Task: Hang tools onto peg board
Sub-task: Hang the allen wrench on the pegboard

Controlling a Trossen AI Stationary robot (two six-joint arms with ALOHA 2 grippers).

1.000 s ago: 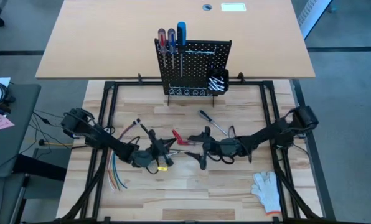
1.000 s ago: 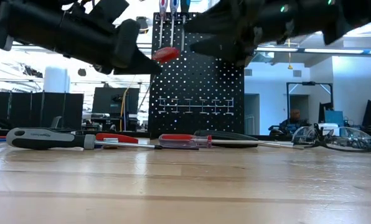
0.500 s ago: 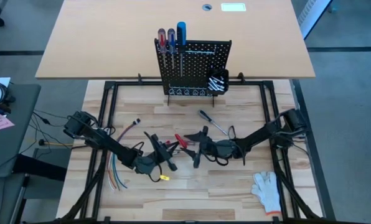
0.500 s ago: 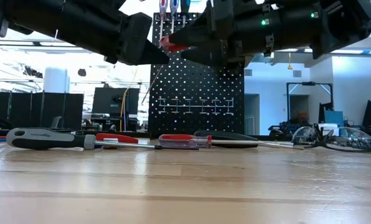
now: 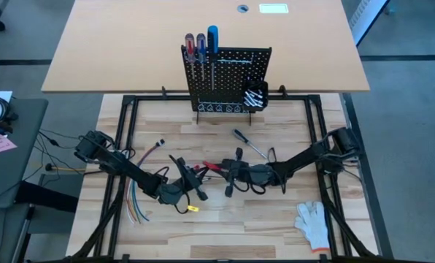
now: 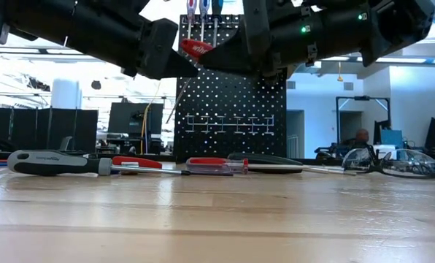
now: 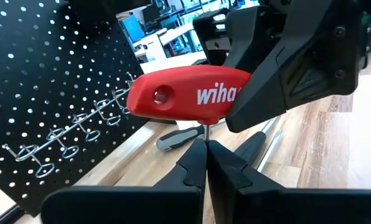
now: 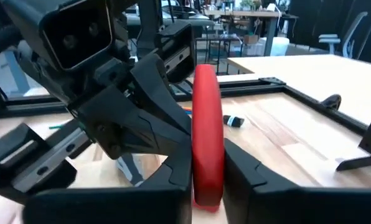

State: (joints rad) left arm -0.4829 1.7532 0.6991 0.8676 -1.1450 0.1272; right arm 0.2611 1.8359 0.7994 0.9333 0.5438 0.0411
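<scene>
A red T-handle tool (image 7: 185,93) hangs in the air between both grippers, above the table's middle and in front of the peg board (image 5: 226,80). My left gripper (image 7: 205,163) is shut on its thin metal shaft. My right gripper (image 8: 206,163) comes from the table's right and is shut on the red handle (image 8: 206,124). In the high view the left gripper (image 5: 195,179) and right gripper (image 5: 229,175) meet nose to nose. Three screwdrivers (image 5: 201,44) stand in the peg board's top. My left gripper pinches the thin shaft (image 7: 205,132) just below the red handle between its two fingertips. It comes level from the table's left. The tool is lifted clear, handle on top. My right gripper pinches the red handle's end (image 7: 238,93) between its two fingers (image 8: 173,168). It comes level from the table's right, along the handle. The handle stands clear of the table.
On the table lie a black-handled screwdriver (image 6: 53,162), a red-handled one (image 6: 216,165) and another screwdriver (image 5: 248,144). Coloured wires (image 5: 137,204) lie at the left, a white glove (image 5: 314,223) at the near right, safety glasses (image 6: 393,162) at the right.
My right gripper has moved toward the table's left, up to the left gripper, and has shut on the red handle. My left gripper has shifted a little toward the right and rolled, and the handle now sits a little higher.
</scene>
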